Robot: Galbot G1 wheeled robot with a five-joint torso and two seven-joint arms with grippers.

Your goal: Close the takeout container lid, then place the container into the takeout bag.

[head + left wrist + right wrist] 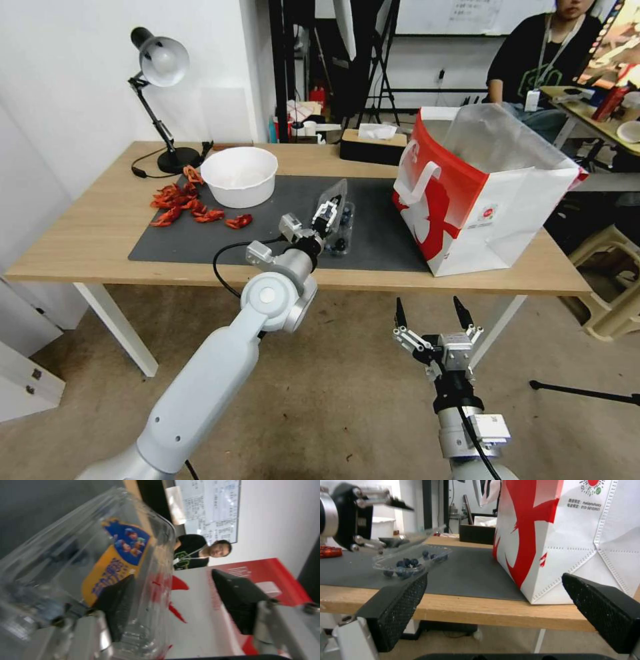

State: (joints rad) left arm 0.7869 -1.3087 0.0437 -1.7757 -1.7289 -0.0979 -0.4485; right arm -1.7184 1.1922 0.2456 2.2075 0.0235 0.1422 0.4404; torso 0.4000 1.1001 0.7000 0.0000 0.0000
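The left claw, its black fingers spread wide around the raised clear hinged lid of the small clear plastic blueberry container just left of the big red-and-white paper bag, could shove the light box sideways instead of shutting it.

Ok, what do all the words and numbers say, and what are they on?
On the takeout bag, under its round logo: a number starting "010-"; the rest, and the line above it, are too small to read.
On the lid, a yellow-and-blue label: blue letters, too blurred to read.
On the whiteboard behind: writing too small to read.
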